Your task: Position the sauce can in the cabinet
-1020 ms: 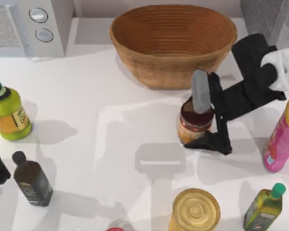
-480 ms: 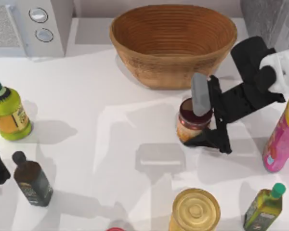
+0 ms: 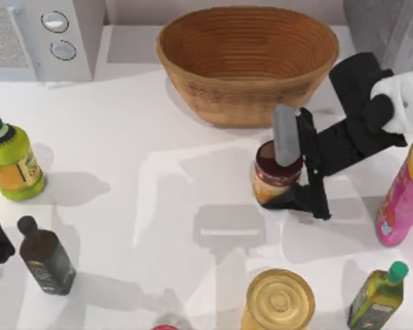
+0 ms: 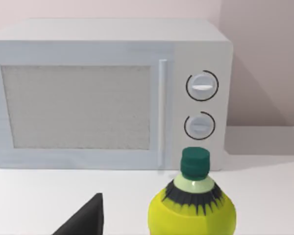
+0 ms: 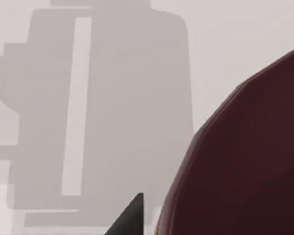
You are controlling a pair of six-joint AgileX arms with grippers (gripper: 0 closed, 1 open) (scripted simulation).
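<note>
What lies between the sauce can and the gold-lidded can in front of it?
Nothing: in the top view, bare table separates the sauce can from the gold-lidded can.

surface: white table (image 3: 151, 172) | back: microwave (image 3: 45, 38) left, wicker basket (image 3: 248, 58) centre, cabinet (image 3: 385, 24) right | left: yellow-green bottle (image 3: 12, 161), dark bottle (image 3: 47, 258) | centre-right: sauce can (image 3: 274, 180) | right: pink bottle (image 3: 403, 196) | front: gold-lidded can (image 3: 279, 301), olive-green bottle (image 3: 377, 294)

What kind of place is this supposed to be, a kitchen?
Probably a mock kitchen counter in a simulation: a white microwave, a woven basket and bottles and cans on a white table. The right gripper is at the sauce can.
</note>
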